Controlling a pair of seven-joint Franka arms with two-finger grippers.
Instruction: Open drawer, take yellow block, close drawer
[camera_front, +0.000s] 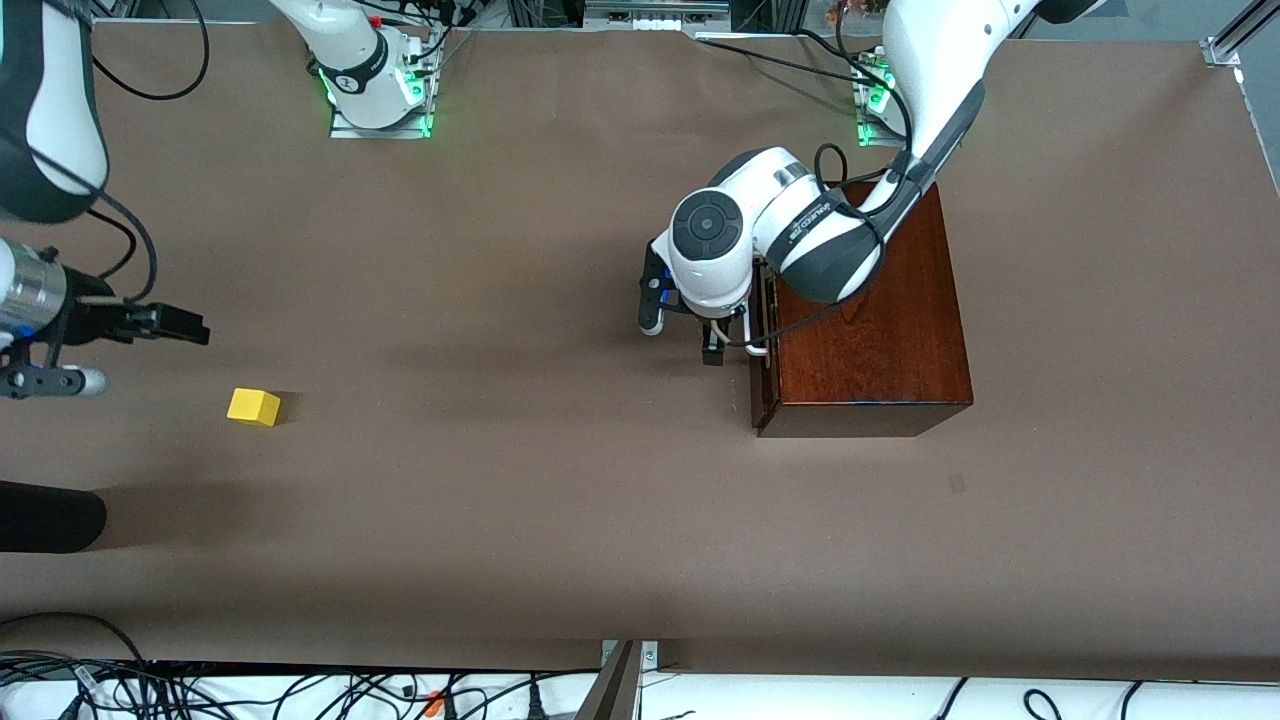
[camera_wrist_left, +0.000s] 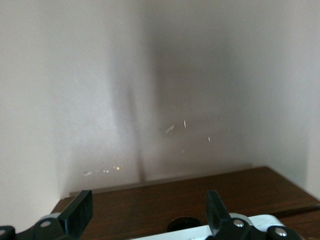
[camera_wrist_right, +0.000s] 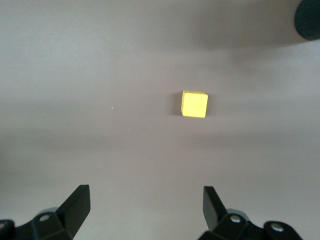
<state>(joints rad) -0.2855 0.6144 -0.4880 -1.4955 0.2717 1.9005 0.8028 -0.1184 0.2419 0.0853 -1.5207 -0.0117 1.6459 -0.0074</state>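
The dark reddish-brown wooden box (camera_front: 870, 330) stands toward the left arm's end of the table. Its drawer (camera_front: 764, 375) sits pushed in or very nearly so, and no interior shows. My left gripper (camera_front: 725, 340) is open in front of the drawer, its fingers (camera_wrist_left: 80, 212) wide apart, not closed on the white handle; the handle (camera_wrist_left: 195, 232) and drawer front (camera_wrist_left: 165, 202) show in the left wrist view. The yellow block (camera_front: 254, 406) lies on the table toward the right arm's end. My right gripper (camera_front: 185, 325) is open and empty above the table beside the block (camera_wrist_right: 194, 104).
A black rounded object (camera_front: 50, 515) lies at the right arm's end of the table, nearer the front camera than the block. Cables (camera_front: 300, 690) run along the table's near edge. The brown table (camera_front: 500, 480) stretches bare between block and box.
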